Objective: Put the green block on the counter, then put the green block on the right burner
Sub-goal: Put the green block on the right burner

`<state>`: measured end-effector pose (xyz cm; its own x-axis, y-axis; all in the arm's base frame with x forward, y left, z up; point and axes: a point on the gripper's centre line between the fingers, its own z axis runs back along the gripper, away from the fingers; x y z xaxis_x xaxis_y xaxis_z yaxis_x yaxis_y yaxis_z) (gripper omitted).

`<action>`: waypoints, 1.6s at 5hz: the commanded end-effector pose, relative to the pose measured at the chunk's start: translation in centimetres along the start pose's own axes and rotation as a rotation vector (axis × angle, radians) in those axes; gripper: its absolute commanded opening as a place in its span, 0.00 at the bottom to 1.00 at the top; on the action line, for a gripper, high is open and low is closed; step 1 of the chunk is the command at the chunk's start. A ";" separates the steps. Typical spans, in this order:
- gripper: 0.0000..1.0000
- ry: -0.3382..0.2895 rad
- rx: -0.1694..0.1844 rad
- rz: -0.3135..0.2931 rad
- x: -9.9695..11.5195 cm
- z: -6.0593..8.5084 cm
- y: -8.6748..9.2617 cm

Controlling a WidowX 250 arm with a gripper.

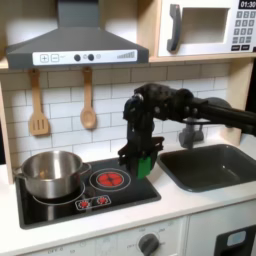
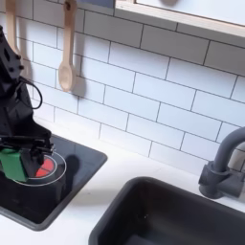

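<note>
First exterior view, left to right: a steel pot (image 1: 50,172) stands on the left part of the glossy black hob (image 1: 60,209); just to its right lies the right burner (image 1: 108,179), a circle of red rings; over the burner's right edge hangs the gripper (image 1: 143,163), pointing down from an arm that reaches in from the view's right; farther right are a strip of the pale counter (image 1: 190,205) and the dark sink (image 1: 215,165). The claw is closed on the green block (image 1: 145,164), which shows as a bright green patch between the dark fingers, held a few centimetres above the hob surface near its right edge; the block does not yet touch the glass. The relation that governs the coming move is the offset between block and ring centre: in the first exterior view the block lies to the right of the centre, so the remaining travel, as judged here, is a short shift leftward and then down. The counter lies on the opposite side, to the right of the claw. Second exterior view, left to right: the gripper (image 2: 19,158) stands at the left edge with the green block (image 2: 13,165) in its grip, directly over the red rings of the right burner (image 2: 40,168); the hob (image 2: 77,177) ends to its right, followed by the counter (image 2: 129,167), the sink (image 2: 182,215) and a grey tap (image 2: 226,165). The block is taller than it is wide, so it has a long axis.
</note>
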<state>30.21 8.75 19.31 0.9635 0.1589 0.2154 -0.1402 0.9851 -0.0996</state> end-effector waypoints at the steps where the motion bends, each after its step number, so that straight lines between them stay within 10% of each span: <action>1: 0.00 0.019 0.009 0.018 1.0 -2.9 0.7; 5: 0.00 0.052 0.050 0.076 1.3 -6.0 1.9; 6: 1.00 0.041 0.025 0.095 1.4 -5.2 1.7; 8: 1.00 0.019 -0.076 0.110 1.1 -1.9 0.0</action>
<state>31.71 8.78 17.76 0.9495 0.2580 0.1787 -0.2229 0.9552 -0.1946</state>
